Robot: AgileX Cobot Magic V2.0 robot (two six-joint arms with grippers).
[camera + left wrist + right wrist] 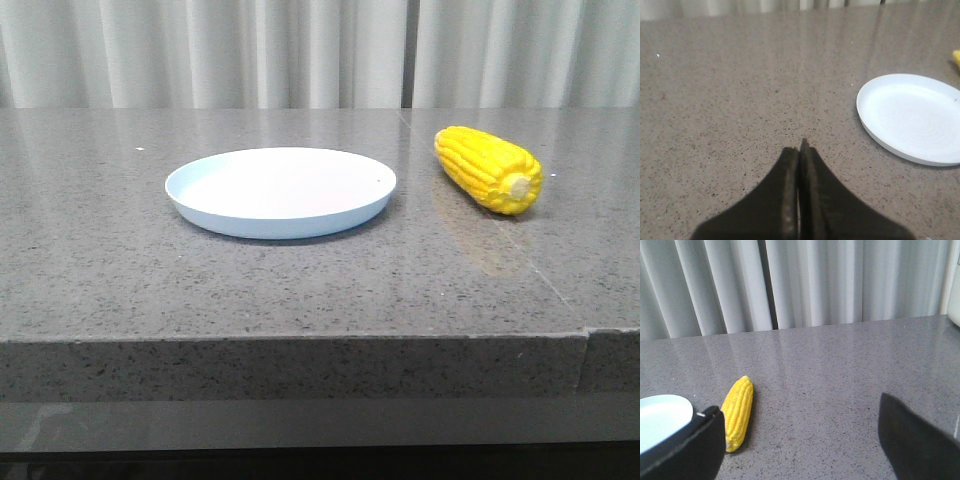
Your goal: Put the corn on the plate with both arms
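The yellow corn lies on the grey table to the right of the plate, its pale stub end toward the front. The pale blue-white plate sits empty near the table's middle. Neither gripper shows in the front view. In the left wrist view my left gripper is shut and empty above bare table, the plate off to one side. In the right wrist view my right gripper is open wide and empty; the corn lies beyond one dark finger, and a part of the plate shows beside it.
The speckled grey table has a front edge close to the camera and a seam at the right. Pale curtains hang behind the table's far edge. A sliver of corn shows at the left wrist view's border.
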